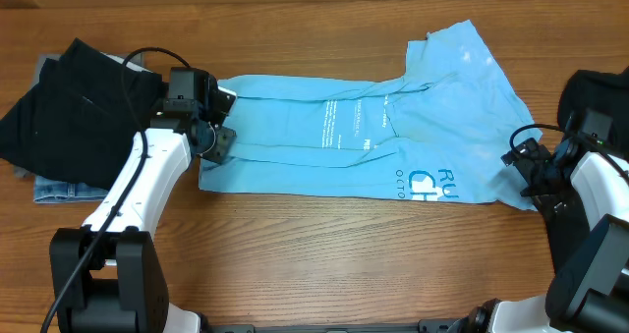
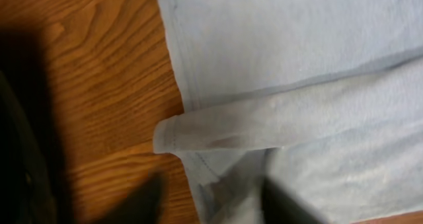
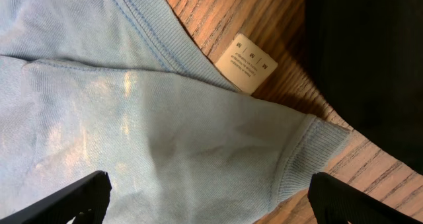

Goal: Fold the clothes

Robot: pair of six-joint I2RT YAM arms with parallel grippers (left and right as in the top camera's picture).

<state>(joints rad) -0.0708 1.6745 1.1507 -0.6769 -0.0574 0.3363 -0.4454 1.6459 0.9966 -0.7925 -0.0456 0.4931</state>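
Table (image 1: 314, 245): wood-grain top, bearing all the items.
T-shirt (image 1: 393, 127): light blue, laid crosswise over the middle of the table, long edges folded inward, pale print facing up.
Dark garments (image 1: 69, 102): heaped at the left end, apart from the T-shirt, resting on denim (image 1: 59, 188).
Black fabric (image 3: 370, 52): just beside the T-shirt's ribbed edge at the right end.
Left gripper (image 1: 224, 119): at the T-shirt's left edge; jaws part-way apart with shadowed cloth between them, and no grip can be confirmed.
Right gripper (image 1: 519, 171): over the T-shirt's right end; jaws spread wide, holding nothing.
Care label (image 3: 246, 62): white, lying on bare wood at the ribbed edge.
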